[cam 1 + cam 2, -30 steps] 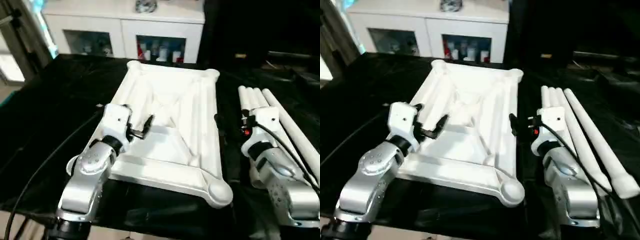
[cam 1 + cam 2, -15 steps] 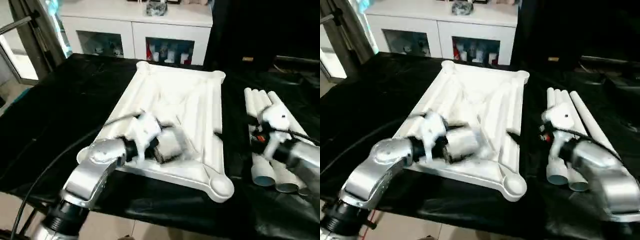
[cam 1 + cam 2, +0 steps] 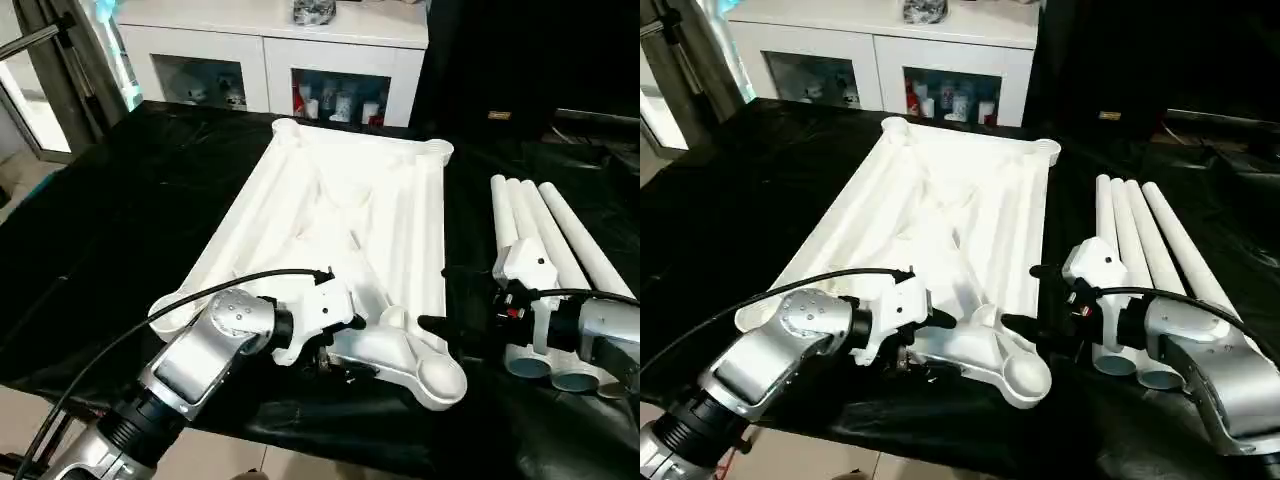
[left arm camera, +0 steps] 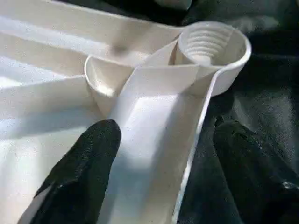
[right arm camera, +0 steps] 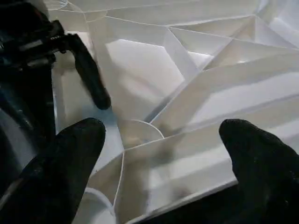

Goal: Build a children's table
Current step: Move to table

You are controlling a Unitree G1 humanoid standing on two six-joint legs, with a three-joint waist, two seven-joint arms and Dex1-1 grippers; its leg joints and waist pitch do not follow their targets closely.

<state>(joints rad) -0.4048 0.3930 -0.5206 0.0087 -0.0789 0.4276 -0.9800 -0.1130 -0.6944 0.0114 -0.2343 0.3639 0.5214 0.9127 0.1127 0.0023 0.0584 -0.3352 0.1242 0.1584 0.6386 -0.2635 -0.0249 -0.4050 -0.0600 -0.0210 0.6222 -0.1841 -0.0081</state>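
The white plastic rectangular table top (image 3: pixel 340 250) lay underside up, ribs and X-brace showing, on the black-draped tabletop (image 3: pixel 110 230). The four long tapered white tube legs (image 3: pixel 545 250) lay bundled side by side at its three o'clock, none yet fitted.

The left pincer (image 4: pixel 159 172) straddled the top's near edge wall, one black finger (image 4: pixel 84 172) inside the tray and the other outside over the cloth, spread, with the wall between them and no contact evident. The threaded round corner socket (image 4: pixel 210 49) lay just beyond it. The right pincer (image 5: pixel 159 172) stood spread at the near right corner, holding nothing.

Judgement: the step in hand appears to be securing the top at its near edge. The left fingers should seat fully over the wall before pressing together, and the sockets should stay unobstructed for the legs.

Against the frame of a second before: the left pincer had hovered above the ribs mid-panel and has since come down to the near edge, turned toward the corner. The right pincer, then beside the legs, has swung in toward that corner.
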